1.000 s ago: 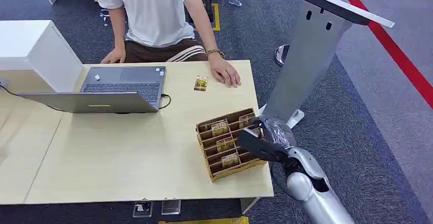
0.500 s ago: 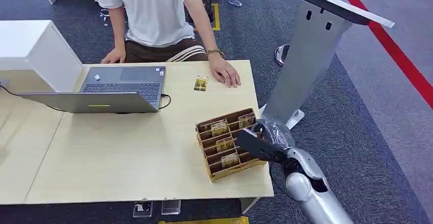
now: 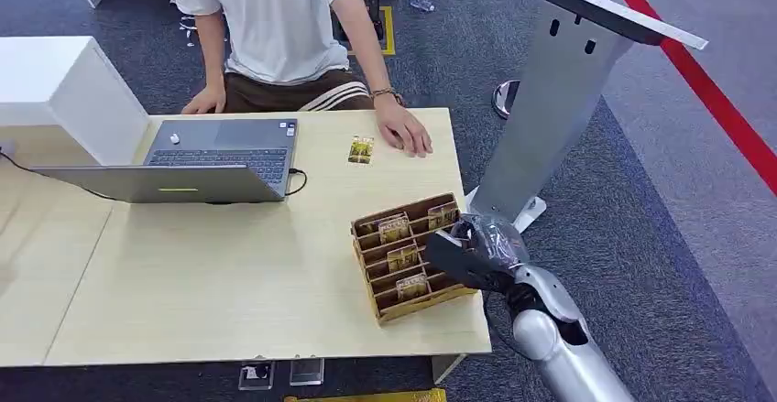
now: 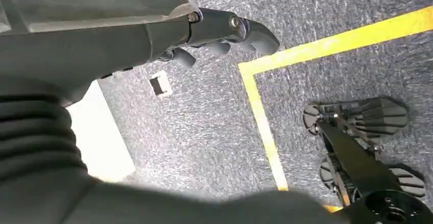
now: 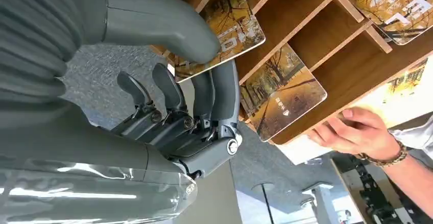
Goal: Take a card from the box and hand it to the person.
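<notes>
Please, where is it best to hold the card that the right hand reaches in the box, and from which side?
Probably by its free edge. The card leans in its slot of the wooden box with one end jutting past the divider. The right hand sits there, thumb on the printed face, fingers behind, so a pinch from the box's outer side fits.

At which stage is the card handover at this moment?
Done: the right hand has reached the box, and one card already lies near the person's hand. In hand: thumb and fingers pinch a card at its slot. Left: lifting it out and passing it over.
</notes>
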`<action>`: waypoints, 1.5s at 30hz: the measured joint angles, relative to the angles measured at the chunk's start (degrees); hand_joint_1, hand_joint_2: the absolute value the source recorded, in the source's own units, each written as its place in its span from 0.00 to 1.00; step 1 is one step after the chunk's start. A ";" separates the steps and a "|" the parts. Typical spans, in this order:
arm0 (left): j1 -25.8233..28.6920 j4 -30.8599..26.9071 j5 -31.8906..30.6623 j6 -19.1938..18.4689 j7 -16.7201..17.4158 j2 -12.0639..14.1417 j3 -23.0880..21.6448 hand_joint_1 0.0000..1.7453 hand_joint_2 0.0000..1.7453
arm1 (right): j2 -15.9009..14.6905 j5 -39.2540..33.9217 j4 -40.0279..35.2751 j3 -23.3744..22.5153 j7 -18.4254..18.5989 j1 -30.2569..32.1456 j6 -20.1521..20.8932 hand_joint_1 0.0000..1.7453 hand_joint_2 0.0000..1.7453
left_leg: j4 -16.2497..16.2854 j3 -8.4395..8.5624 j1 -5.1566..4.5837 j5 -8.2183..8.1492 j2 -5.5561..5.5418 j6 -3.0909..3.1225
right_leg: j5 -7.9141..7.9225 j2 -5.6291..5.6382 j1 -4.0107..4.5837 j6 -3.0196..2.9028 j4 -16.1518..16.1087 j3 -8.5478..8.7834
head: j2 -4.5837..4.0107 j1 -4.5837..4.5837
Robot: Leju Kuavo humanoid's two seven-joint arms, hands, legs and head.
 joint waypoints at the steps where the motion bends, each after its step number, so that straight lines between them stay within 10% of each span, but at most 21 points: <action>1: 0.00 0.00 0.02 0.04 -0.29 0.02 -0.02 0.00 1.00 | 0.00 0.00 0.04 0.00 -0.04 -0.02 0.00 0.85 1.00 | 0.00 0.00 0.00 0.00 0.00 0.00 | 0.00 0.00 0.00 0.00 0.00 0.00 | 0.00 0.00; 10: 0.42 0.02 1.12 1.25 -0.66 0.31 0.00 0.00 1.00 | -0.42 -1.03 -5.27 -0.79 -0.13 0.28 -0.81 0.85 1.00 | 0.01 0.01 0.00 0.00 0.00 0.00 | 0.01 0.00 0.00 0.01 0.00 -0.02 | 0.00 0.00; 29: 0.24 0.00 0.27 1.18 -1.03 0.28 0.00 0.00 1.00 | -1.12 -40.99 -29.78 -9.35 -21.89 5.64 -10.59 0.85 1.00 | 0.01 -0.01 0.00 0.00 0.02 0.00 | 0.01 0.04 0.00 0.01 -0.02 -0.03 | 0.00 -0.02; 45: -1.52 0.00 -1.38 0.76 0.74 -0.55 -0.39 0.00 1.00 | 5.18 -30.28 -21.77 -2.41 -31.76 1.77 -26.70 0.85 1.00 | 0.00 -0.06 0.00 0.02 0.00 0.00 | 0.01 0.02 0.00 0.01 0.02 -0.01 | 0.00 0.00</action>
